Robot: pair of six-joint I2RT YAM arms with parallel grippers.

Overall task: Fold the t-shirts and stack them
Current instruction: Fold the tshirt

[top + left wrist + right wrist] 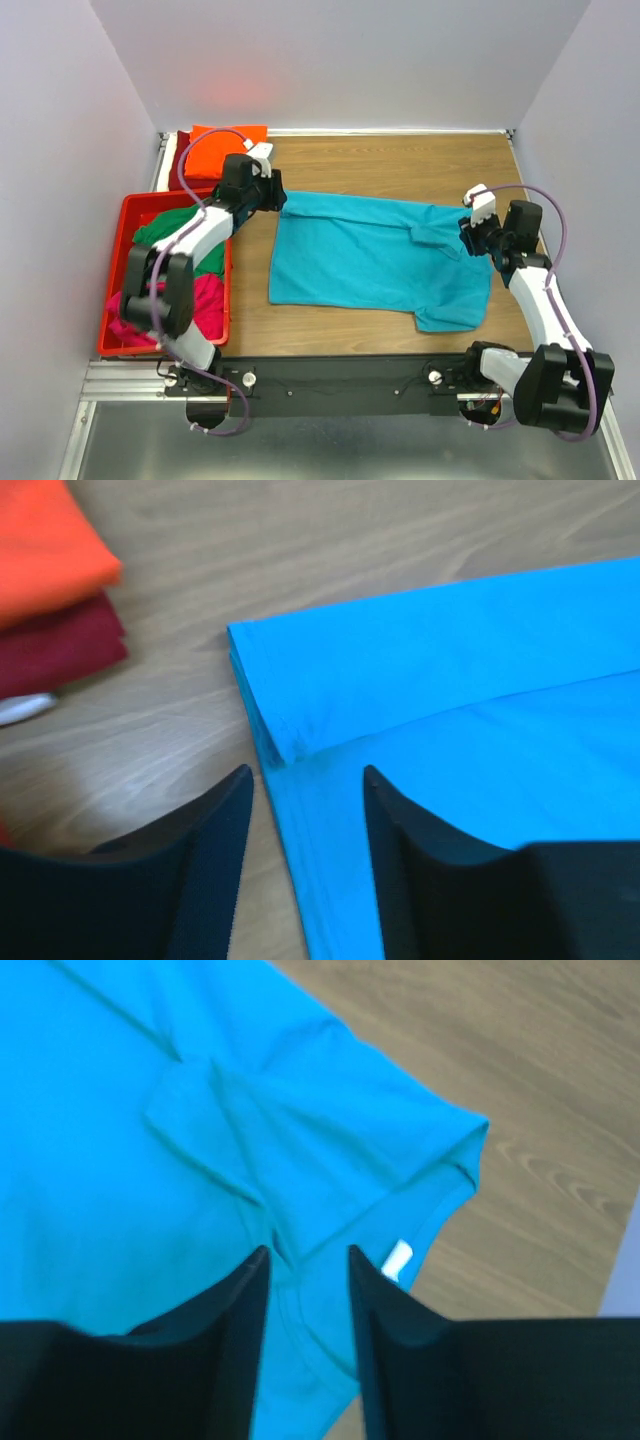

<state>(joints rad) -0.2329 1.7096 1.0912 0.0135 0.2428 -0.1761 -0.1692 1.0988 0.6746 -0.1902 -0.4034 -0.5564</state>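
Turquoise t-shirt point(375, 255) lies flat mid counter point(400, 160), long axis left to right. We note left hand point(307, 772) spread over its far-left corner, right hand point(308, 1252) spread over its right end

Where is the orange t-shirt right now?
In the overhead view, the orange t-shirt lies folded at the far left corner of the table. It sits on top of a dark red shirt, just beyond the red crate.
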